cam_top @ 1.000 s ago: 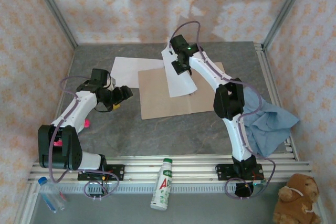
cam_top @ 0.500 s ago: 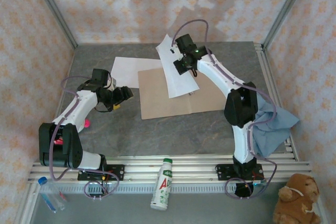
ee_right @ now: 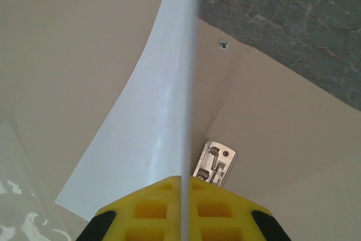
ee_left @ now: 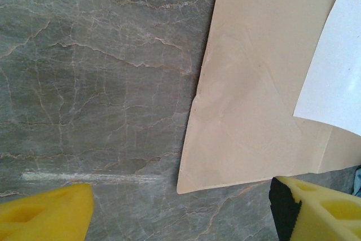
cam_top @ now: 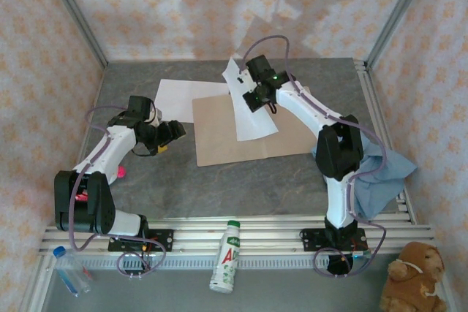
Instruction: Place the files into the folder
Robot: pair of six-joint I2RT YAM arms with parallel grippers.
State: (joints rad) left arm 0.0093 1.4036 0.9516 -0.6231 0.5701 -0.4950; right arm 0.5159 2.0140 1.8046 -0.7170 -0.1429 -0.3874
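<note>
nearest us, a white bottle [cam_top: 227,256] lies across the rails by the arm bases, and a teddy bear [cam_top: 417,277] sits at the near right corner. further in, the left pincer [cam_top: 174,131] hangs over the grey tabletop [cam_top: 146,180]. its yellow fingers [ee_left: 48,213] are spread wide with nothing between them, just left of the folder [cam_top: 219,140]. the folder lies open and flat mid-tabletop, pale inside, its metal fastener [ee_right: 215,161] showing at the spine. a blue cloth [cam_top: 376,177] is bunched to its right. over the folder, the right pincer [cam_top: 254,98] is clamped tight on the held sheet [cam_top: 254,120], which slopes down toward the folder. we cannot tell whether its lower edge touches. farthest, the second sheet [cam_top: 175,96] lies flat at the folder's far left corner.
</note>
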